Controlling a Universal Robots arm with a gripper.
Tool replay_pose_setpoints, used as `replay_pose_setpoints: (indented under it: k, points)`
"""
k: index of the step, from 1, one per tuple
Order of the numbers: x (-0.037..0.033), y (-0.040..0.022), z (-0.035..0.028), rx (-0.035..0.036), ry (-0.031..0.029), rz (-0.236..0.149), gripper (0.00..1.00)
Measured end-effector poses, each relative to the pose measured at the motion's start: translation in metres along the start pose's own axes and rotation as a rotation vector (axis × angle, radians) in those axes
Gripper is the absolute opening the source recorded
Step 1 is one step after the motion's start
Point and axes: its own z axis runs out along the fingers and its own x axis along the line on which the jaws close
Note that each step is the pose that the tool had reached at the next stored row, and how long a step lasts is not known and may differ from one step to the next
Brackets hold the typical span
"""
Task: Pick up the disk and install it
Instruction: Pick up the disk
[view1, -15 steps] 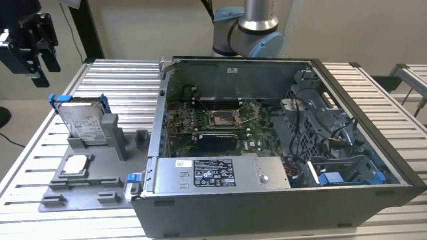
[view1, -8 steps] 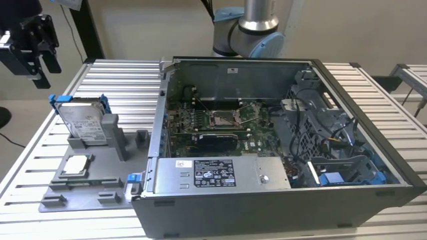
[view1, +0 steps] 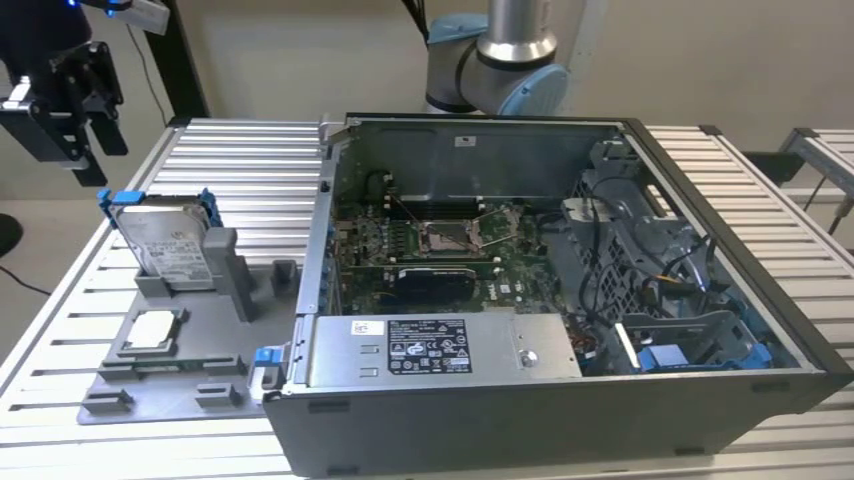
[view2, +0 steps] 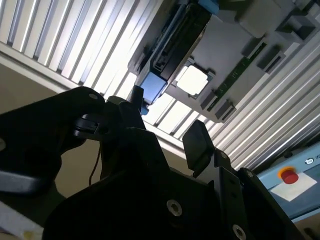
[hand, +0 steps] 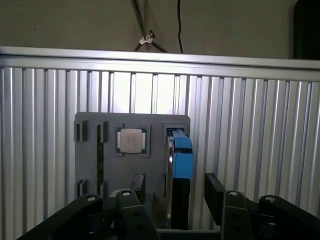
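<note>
The disk (view1: 167, 245) stands upright on its edge in a slot of the grey fixture (view1: 174, 372), on the exterior view's left; its silver face, white label and blue rails show. In the first wrist view the disk (hand: 182, 156) is seen edge-on, and in the second wrist view the disk (view2: 179, 36) lies past the fingers. My black gripper (view1: 78, 150) hangs well above the disk, a little further to the exterior view's left. The gripper (hand: 176, 186) is open and holds nothing, its fingers apart on either side of the disk's line. It also shows open in the other wrist picture, gripper (view2: 167, 120).
A small square silver chip (view1: 151, 330) rests on the fixture near the disk. The open computer case (view1: 747, 300) takes up the middle and right of the slatted metal table (view1: 240, 150), with a grey power-supply box (view1: 441, 345) at its front. A red button (view2: 288, 176) sits beyond the table's edge.
</note>
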Motion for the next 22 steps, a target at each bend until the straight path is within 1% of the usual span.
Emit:
replay_pose_setpoints:
  k: [5,7,18,22]
  points:
    - [-0.0003,-0.0001,0.0061,0.0083,0.0003,-0.007,1.00]
    - [-0.0004,-0.0001,0.0088,0.0104,0.0005,-0.011,1.00]
    - [-0.0005,-0.0004,0.0242,0.0112,0.0005,-0.018,1.00]
    - [-0.0005,-0.0004,0.0289,0.0112,0.0006,-0.020,1.00]
